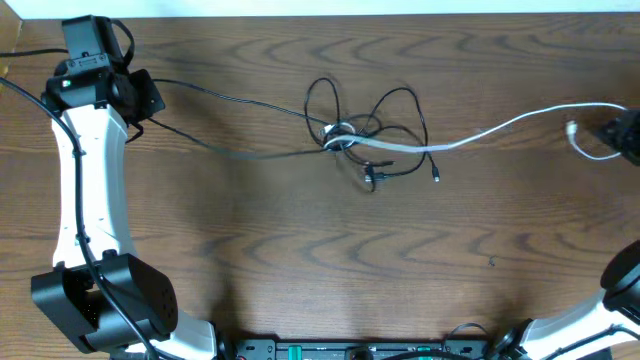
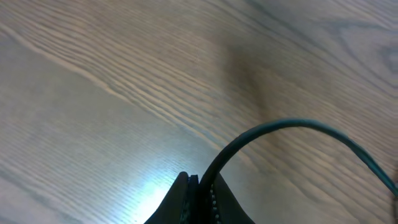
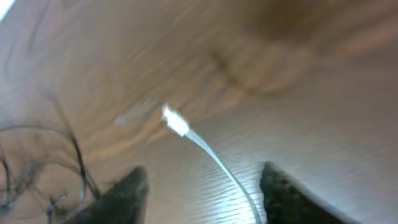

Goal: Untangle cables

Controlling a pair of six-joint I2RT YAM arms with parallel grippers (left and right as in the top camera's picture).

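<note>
Left gripper [image 2: 196,182]: bottom centre of its wrist view, and it's clamped tight on the black cable [image 2: 280,124], which arcs up and off to the right edge.
Black cable, overhead: from the arm in the upper left it runs right across the table [image 1: 300,260] toward the middle.
Tangle [image 1: 350,135]: upper centre, black loops knotted round the white cable [image 1: 500,128] (two small plugs lie just below the knot).
White cable: sweeps from the knot out to the right edge, and its plug [image 1: 572,129] sits just beside the right gripper [image 3: 204,169].
Right gripper: far right edge overhead, fingers spread wide. The white cable passes between them unpinched, though the wrist view is blurred.
</note>
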